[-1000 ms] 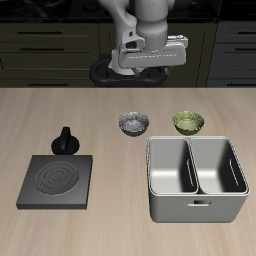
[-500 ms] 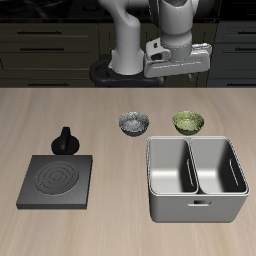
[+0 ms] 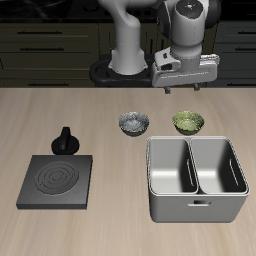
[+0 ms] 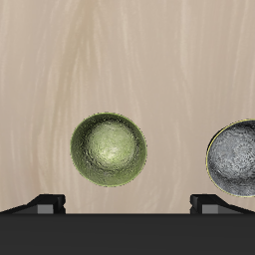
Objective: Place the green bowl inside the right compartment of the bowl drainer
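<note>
The green bowl is small, round and olive, and it rests on the table just behind the bowl drainer. The drainer is a grey metal bin with a central divider; both wells are empty, and its right compartment lies closest to the bowl. My gripper hangs open well above the green bowl, holding nothing. In the wrist view the green bowl with its mottled inside lies beneath the gripper, whose fingertips stand wide apart.
A dark grey speckled bowl sits beside the green one and shows in the wrist view too. A flat black stove plate lies nearer the front edge, with a small black knobbed object behind it.
The gripper has swung sideways from above the grey speckled bowl to above the green bowl, and has come down a little. Nothing on the table moved.
</note>
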You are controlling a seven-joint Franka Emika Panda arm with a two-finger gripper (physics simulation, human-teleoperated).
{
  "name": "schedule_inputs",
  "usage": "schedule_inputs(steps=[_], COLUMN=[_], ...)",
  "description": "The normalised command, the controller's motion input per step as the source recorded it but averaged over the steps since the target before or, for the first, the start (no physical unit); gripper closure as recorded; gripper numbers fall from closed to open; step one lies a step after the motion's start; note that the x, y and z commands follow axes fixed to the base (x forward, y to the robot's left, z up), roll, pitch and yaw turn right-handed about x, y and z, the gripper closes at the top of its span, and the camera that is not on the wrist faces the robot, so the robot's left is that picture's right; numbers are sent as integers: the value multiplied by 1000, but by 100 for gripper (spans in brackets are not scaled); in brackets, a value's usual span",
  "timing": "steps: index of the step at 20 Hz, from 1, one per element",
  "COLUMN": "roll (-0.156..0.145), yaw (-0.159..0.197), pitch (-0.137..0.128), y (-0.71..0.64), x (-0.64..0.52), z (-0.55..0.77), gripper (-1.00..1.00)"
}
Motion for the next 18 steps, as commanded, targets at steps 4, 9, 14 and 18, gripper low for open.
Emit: schedule_inputs(steps=[4, 9, 14, 18], roll=[-85, -69, -5, 11], yaw=[60, 32, -2, 40], pitch=[32, 46, 38, 36], y=[-59, -79, -12, 52], x=[169, 146, 41, -35], z=[-374, -403, -222, -329], gripper=[-100, -100, -100, -100])
